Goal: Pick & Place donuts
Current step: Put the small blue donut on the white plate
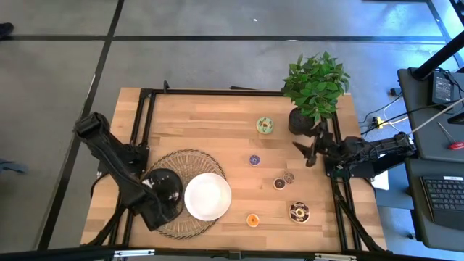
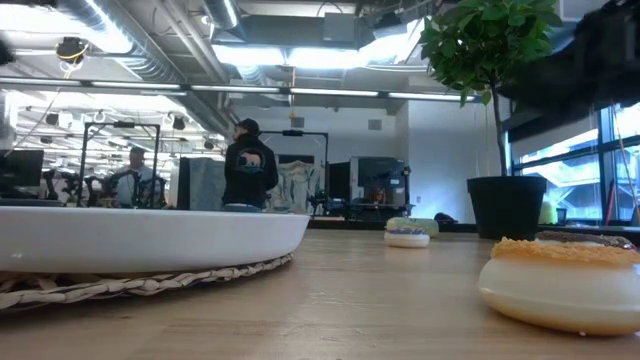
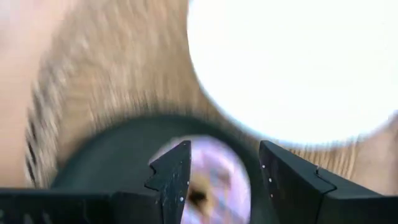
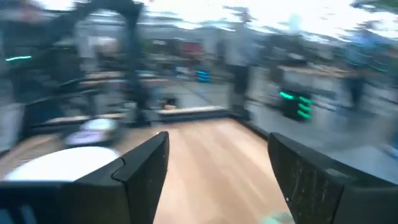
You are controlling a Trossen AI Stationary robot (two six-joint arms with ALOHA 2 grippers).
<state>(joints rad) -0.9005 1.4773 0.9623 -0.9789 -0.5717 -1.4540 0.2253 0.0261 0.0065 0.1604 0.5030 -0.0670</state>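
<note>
L pincer (image 3: 217, 174) spread over pink donut (image 3: 211, 177) on black plate (image 3: 112, 162), R pincer (image 4: 217, 174) spread.

White plate (image 2: 150, 238) on woven mat (image 2: 140, 282). Orange-iced donut (image 2: 562, 282) near right of plate; potted plant (image 2: 505, 205) beyond.

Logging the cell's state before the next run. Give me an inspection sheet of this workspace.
Surface: wooden table, bare centre.
Job's things: six donuts loose on the right half; green donut, orange donut; a pink donut on the black plate.
Clutter: white plate on woven mat; potted plant.
Grippers: left gripper open over the pink donut; right gripper open, empty.
Cables: off-table, right.
Surroundings: people in the room behind.
</note>
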